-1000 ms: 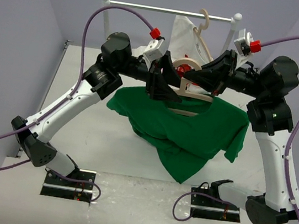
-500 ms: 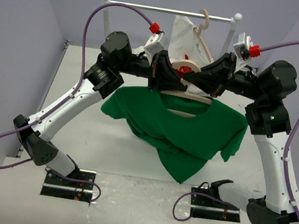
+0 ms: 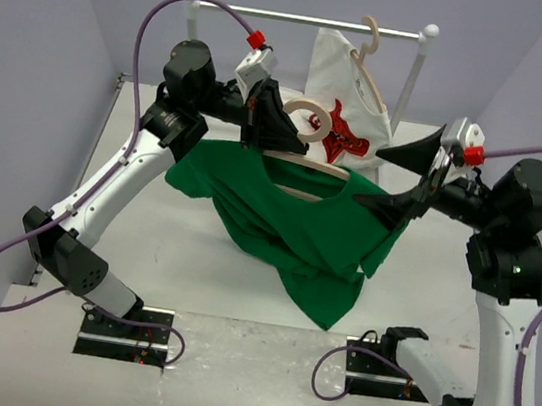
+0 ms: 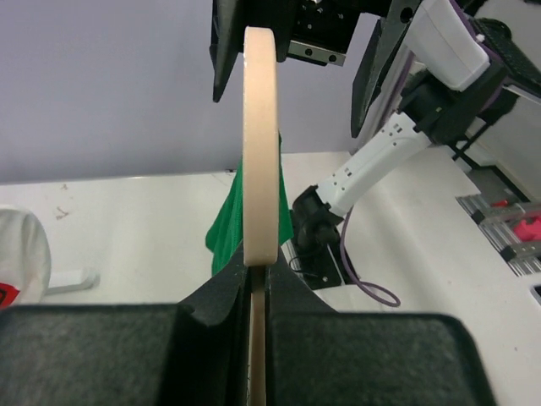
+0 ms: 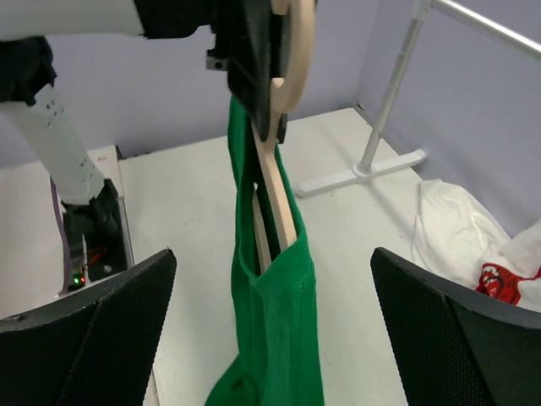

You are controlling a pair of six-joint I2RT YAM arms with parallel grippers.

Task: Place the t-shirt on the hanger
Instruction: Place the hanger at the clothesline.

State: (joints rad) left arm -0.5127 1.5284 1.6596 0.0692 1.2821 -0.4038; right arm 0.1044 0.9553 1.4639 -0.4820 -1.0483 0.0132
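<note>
The left pincer [image 3: 278, 135] was clamped shut on the neck of the pale wooden clothes hanger [image 3: 307, 165], just under its rounded hook (seen edge-on in the wrist view). The plain bright green t-shirt [image 3: 288, 226] hung from that hanger above the white bench [image 3: 173, 250], the hanger's arms inside its neck opening. The right pincer [image 3: 401, 178] gaped wide, holding nothing, just beside the shirt's edge. Behind, a white t-shirt [image 3: 342, 72] with a red print, too small to read, hung on a white rail [image 3: 277, 15].

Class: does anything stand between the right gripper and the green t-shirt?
Nothing visible does. The open right gripper faces the t-shirt directly; it hangs on the hanger, gripped by the left gripper.
</note>
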